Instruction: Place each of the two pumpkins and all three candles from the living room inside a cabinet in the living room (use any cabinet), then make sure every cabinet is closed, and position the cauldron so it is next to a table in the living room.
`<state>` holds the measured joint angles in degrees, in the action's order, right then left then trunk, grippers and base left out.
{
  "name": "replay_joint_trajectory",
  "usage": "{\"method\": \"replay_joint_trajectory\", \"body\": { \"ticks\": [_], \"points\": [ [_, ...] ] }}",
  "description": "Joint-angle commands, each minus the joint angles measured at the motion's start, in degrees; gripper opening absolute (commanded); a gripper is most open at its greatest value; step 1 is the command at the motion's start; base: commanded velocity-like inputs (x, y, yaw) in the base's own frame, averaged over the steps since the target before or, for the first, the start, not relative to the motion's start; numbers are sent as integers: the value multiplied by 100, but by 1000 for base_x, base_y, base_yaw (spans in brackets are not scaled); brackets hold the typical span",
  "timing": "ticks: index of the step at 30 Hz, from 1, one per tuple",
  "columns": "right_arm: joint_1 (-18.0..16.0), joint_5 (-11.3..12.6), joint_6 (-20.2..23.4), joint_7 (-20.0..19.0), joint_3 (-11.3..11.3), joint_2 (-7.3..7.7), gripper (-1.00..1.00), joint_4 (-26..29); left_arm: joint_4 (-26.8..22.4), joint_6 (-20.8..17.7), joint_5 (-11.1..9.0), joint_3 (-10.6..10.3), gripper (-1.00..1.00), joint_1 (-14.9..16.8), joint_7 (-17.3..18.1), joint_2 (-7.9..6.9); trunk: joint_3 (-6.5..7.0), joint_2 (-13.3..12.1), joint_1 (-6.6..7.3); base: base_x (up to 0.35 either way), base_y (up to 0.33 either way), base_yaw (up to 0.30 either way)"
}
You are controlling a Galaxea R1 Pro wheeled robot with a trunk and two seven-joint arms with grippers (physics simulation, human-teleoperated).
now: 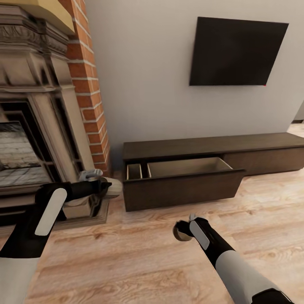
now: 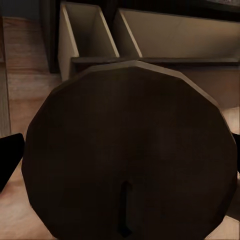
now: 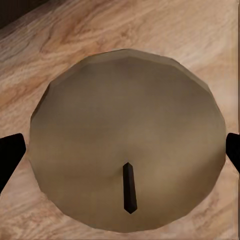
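Observation:
My left gripper (image 1: 105,185) is shut on a candle (image 1: 113,189), held just left of the cabinet (image 1: 211,147). In the left wrist view that candle (image 2: 130,150) is a dark round top with a short wick, and black fingers (image 2: 9,156) touch its sides. Beyond it lies the cabinet's open drawer (image 2: 180,35) with two pale compartments. Lower, over the floor in front of the drawer (image 1: 185,190), my right gripper (image 1: 184,231) is shut on a second candle (image 3: 127,145), tan with a dark wick. Pumpkins, cauldron and table are out of view.
A stone fireplace (image 1: 38,126) with a red brick column (image 1: 90,88) stands at the left, close to my left arm. A black TV (image 1: 234,50) hangs on the wall above the cabinet. Wood floor (image 1: 139,261) spreads in front of the drawer.

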<state>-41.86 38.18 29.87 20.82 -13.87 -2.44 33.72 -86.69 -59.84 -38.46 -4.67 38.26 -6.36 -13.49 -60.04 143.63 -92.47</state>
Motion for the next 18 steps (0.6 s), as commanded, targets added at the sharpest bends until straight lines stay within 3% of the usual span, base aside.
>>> {"method": "replay_joint_trajectory", "body": {
  "ticks": [1,11,18],
  "points": [
    [-3,67,2,44,-31,5,-100,29,-3,-16,-70,-8,-100,5,-58,-4,-6,3,-1,262,-219,0],
    [2,67,-6,60,-5,7,-100,307,3,-16,-74,-5,-100,6,-58,-4,-6,3,-1,261,-180,0],
    [2,99,-7,53,22,21,-100,360,3,-16,-74,-5,-100,5,-58,-4,-6,3,-1,259,50,-137]
  ]
}}
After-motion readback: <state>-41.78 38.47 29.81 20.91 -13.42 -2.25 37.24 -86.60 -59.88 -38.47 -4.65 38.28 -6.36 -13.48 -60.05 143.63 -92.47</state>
